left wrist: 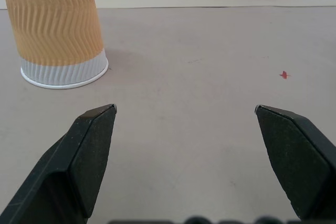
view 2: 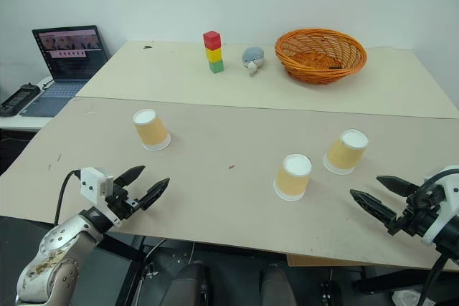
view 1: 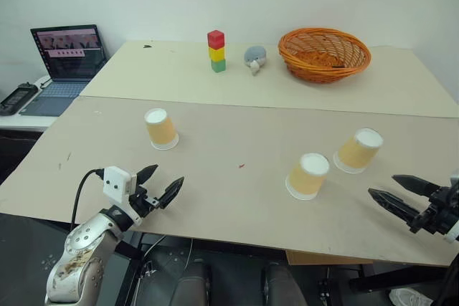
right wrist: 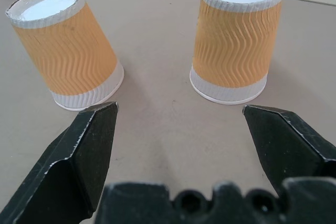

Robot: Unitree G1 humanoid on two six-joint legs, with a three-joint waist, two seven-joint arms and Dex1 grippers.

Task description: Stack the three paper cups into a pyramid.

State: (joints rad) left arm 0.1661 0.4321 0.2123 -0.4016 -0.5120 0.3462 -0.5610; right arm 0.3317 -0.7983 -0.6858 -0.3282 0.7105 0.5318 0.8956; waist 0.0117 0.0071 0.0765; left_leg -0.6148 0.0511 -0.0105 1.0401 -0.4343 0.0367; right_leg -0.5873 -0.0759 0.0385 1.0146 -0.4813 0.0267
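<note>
3 paper cups are seen standing upside down and apart on the near table (view 1: 215,191), none stacked, so no pyramid is formed. The left cup (view 1: 160,128) is placed toward the left side of the table, well apart from the other 2. The middle cup (view 1: 308,175) is set right of centre, and the right cup (view 1: 358,150) stands just beside it, slightly farther and to the right, with a narrow gap between them. Each is seen with ribbed tan-orange sides and a white base facing up.

The left gripper (view 1: 159,185) is held at the near left edge of the table, near the left cup but not touching it; its 2 black fingers are spread wide and nothing is held between them. The right gripper (view 1: 394,193) is held at the near right edge, pointed toward the middle and right cups; its fingers are likewise released wide and empty, with both cups framed just beyond the tips in the right wrist view.

On the far table (view 1: 401,84) a red, yellow and green block tower (view 1: 216,51), a small grey soft toy (view 1: 254,57) and an orange woven basket (view 1: 324,54) are lined up from left to right. A laptop (view 1: 66,62) is seen open at the far left.
</note>
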